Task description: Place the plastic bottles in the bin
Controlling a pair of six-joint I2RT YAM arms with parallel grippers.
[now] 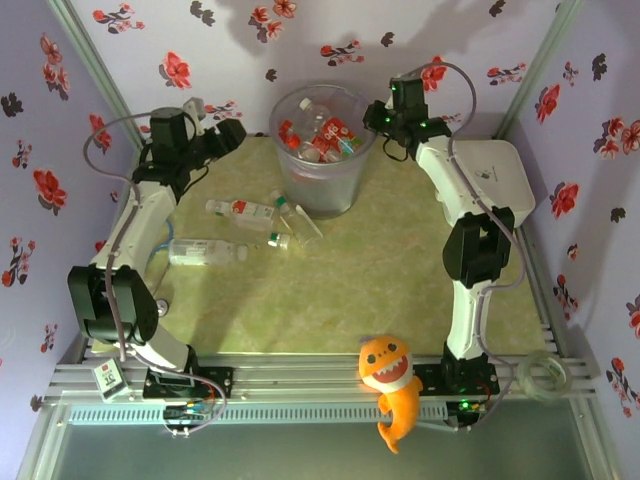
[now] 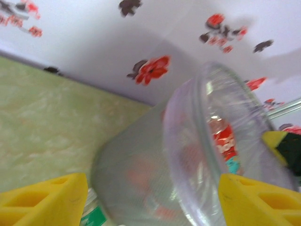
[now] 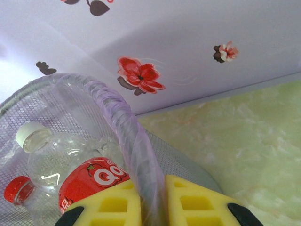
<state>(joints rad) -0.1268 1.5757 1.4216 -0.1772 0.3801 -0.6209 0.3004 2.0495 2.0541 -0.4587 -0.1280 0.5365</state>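
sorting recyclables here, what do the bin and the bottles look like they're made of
The bin: likely grey metal, lined with thin translucent lavender plastic, with a fine mesh-like texture on its wall and a rim wrapped in wrinkled plastic film; contents show through. The bottles: clear glossy plastic by the look, with bright highlights, printed labels and opaque caps.

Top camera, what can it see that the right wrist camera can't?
The top view adds bottles lying on the table and the orange toy. The right wrist view adds a close look: yellow fingers on either side of the rim of the bin, and a bottle's white cap. Both show the bin with bottles inside.
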